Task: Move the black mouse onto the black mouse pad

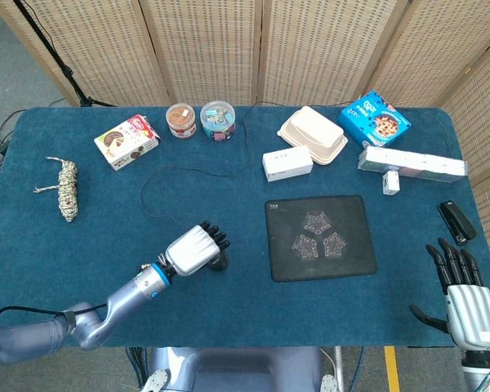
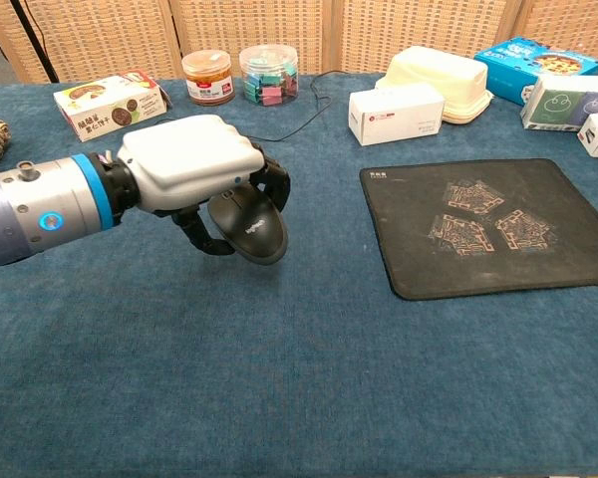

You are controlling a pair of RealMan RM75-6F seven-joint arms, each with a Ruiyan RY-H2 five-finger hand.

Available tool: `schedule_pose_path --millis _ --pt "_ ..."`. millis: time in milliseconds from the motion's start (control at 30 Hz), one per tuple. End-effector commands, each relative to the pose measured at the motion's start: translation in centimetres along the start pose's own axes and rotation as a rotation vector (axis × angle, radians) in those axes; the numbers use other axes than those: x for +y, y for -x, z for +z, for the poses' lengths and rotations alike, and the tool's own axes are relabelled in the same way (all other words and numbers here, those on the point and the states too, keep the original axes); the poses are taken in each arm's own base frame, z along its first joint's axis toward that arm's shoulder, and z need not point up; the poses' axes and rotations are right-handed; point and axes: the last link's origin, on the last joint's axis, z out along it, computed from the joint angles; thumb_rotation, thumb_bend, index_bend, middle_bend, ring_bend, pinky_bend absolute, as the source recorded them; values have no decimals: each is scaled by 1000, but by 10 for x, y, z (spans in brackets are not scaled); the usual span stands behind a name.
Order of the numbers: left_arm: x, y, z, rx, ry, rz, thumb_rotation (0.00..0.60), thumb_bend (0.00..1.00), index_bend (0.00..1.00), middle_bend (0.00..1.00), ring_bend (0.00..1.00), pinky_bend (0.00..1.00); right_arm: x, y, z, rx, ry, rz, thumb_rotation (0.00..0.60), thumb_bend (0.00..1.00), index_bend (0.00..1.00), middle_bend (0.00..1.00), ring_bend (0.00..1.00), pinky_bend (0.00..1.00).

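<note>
My left hand (image 1: 194, 249) (image 2: 194, 169) grips the black mouse (image 2: 249, 225) (image 1: 220, 261) from above and holds it a little over the blue cloth, left of the black mouse pad (image 1: 319, 237) (image 2: 483, 223). The mouse's thin black cable (image 1: 159, 175) trails back toward the far jars. The pad lies flat and bare at centre right. My right hand (image 1: 465, 298) hangs in the air over the table's near right corner, fingers spread, holding nothing; the chest view does not show it.
Along the far edge stand a snack box (image 1: 126, 140), two jars (image 1: 200, 120), a white box (image 1: 287, 163), a beige food container (image 1: 313, 135), a blue cookie box (image 1: 374, 119) and a long white box (image 1: 412, 164). A rope bundle (image 1: 66, 189) lies far left, a black stapler (image 1: 456, 221) right.
</note>
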Motion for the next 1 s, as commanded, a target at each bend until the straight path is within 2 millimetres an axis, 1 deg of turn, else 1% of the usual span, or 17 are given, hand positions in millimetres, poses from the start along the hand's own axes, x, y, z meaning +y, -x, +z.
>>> schedule_pose_path --millis 33,200,267,333,367,400,433,467,500,533,633,700,800,900,933,1000 --pt "9 2 14 -21 -5 -18 600 234 537 503 387 403 1 -1 0 0 2 3 600 0 0 0 0 0" --pt "15 7 28 -41 -21 -29 600 231 512 487 371 403 3 -3 0 3 10 15 600 0 0 0 0 0" --pt "18 10 31 -47 -30 -50 600 229 481 456 346 403 3 -4 1 4 12 17 600 0 0 0 0 0" --pt "21 14 34 -60 -44 -95 600 216 360 308 229 363 4 -4 1 2 12 19 600 0 0 0 0 0" --pt "21 15 35 -64 -49 -105 600 204 250 177 126 308 4 -5 1 1 12 19 600 0 0 0 0 0" --pt "22 16 36 -70 -55 -116 600 194 142 72 46 247 5 -5 1 2 14 19 600 0 0 0 0 0" --pt "22 16 36 -72 -58 -129 600 189 84 28 15 217 5 -6 1 3 16 20 600 0 0 0 0 0" --pt "23 14 36 -68 -63 -153 600 187 29 2 0 192 6 -7 0 6 18 22 600 0 0 0 0 0" --pt "23 11 36 -58 -66 -170 600 186 5 0 0 177 6 -7 0 7 19 24 600 0 0 0 0 0" --pt "23 8 35 -45 -68 -185 600 186 0 0 0 165 6 -7 0 9 19 25 600 0 0 0 0 0" --pt "21 -2 30 -8 -73 -236 600 184 0 0 0 88 5 -8 -1 11 15 24 600 0 0 0 0 0" --pt "17 -11 23 19 -80 -273 600 184 0 0 0 26 5 -8 -2 9 11 20 600 0 0 0 0 0" --pt "4 -23 4 42 -97 -328 600 180 0 0 0 0 3 -7 -4 4 6 21 600 0 0 0 0 0" --pt "-21 -31 -27 44 -150 -324 600 155 0 0 0 0 4 -6 -4 -4 7 13 600 0 0 0 0 0" --pt "-33 -33 -43 45 -186 -314 600 150 0 0 0 0 4 -4 -3 -13 2 11 600 0 0 0 0 0" --pt "-50 -36 -65 50 -242 -313 600 147 0 0 0 0 2 -1 0 -22 -10 10 600 0 0 0 0 0"
